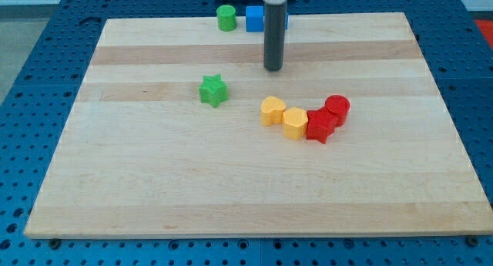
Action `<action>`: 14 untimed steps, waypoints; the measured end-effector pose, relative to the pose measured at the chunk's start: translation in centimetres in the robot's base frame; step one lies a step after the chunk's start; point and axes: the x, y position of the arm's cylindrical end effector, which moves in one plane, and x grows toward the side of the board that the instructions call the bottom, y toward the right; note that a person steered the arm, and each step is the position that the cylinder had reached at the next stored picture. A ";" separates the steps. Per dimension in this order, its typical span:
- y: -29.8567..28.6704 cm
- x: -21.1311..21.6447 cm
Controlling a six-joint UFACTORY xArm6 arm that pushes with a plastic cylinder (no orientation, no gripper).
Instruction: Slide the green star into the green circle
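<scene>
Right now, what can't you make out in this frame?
- Camera view: a second blue block is mostly hidden behind the rod; shape unreadable.
- The rod's top and the arm run off the view's top edge.
- The two yellow blocks look lumpy; exact shapes unclear.
- Clear: my tip sits to the view's upper right of the green star, apart; green circle in full view.

Dark rod with a plain blunt end

The only part of the arm in view is a straight, round rod, dark grey to near black, with a smooth, slightly glossy surface that catches a soft pale sheen along its length. Its width looks even from top to bottom. My tip is cut flat and blunt, the same dark colour as the shaft. At the view's top the rod meets a wider dark mount, cropped by the frame edge. No cables, screws or markings can be made out.
</scene>
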 end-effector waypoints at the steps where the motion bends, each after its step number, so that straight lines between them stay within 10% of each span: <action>1: -2.9 4.9; 3: -8.5 9.5; 5: -8.2 -0.1; 8: -13.8 3.3; 11: -14.1 -9.6; 14: -13.6 0.5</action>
